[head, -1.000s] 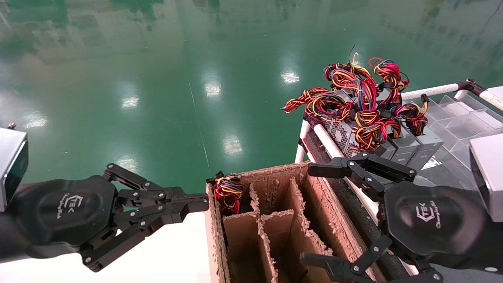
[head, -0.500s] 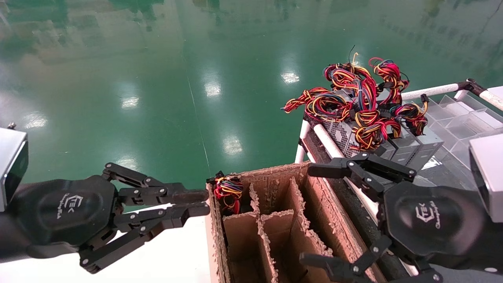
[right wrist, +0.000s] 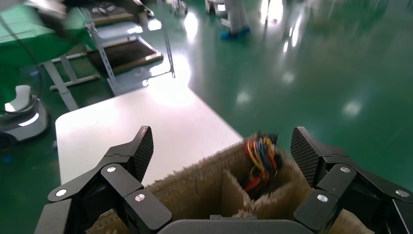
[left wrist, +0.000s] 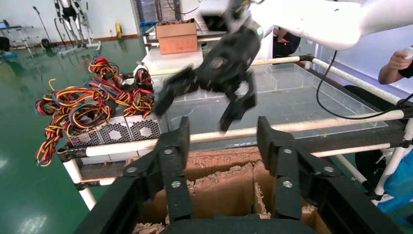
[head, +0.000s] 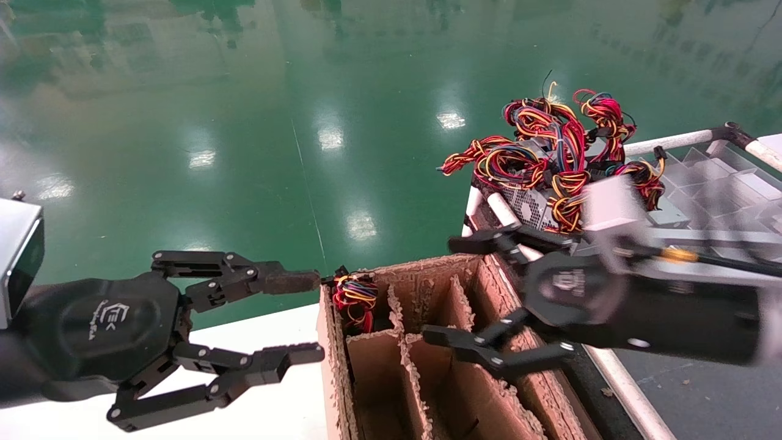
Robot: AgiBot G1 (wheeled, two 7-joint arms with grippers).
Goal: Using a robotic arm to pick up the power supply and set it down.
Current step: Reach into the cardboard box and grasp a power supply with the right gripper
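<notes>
A brown cardboard box point(head: 427, 275) with ragged corrugated dividers is seen between the two arms. In its far compartment on the robot's left side a looped bundle of red, yellow and black wires point(head: 354, 296) stands up above the rim; the grey body beneath it is hidden by the dividers. The other compartments in view show only bare cardboard. Beyond the box, a white-tube rack point(head: 507, 217) carries a row of grey perforated metal boxes point(head: 528, 208) topped by a tangle of red, orange, yellow and blue wires point(head: 550, 140), with clear plastic trays point(head: 721, 177) alongside.

A white logo is printed on the palm of each gripper; its lettering cannot be read.

The right gripper point(head: 473, 290), black and multi-link on a white arm with a grey wrist block, is held over the middle of the box with its fingers spread wide, and nothing is gripped. The wire bundle lies just beyond its fingertips, toward the robot's left. The left gripper point(head: 299, 318), black with a rusty-brown fingertip pad point(head: 287, 282), is held beside the box's left wall above a white table point(head: 256, 342), partly open and empty, close to the bundle's compartment.
</notes>
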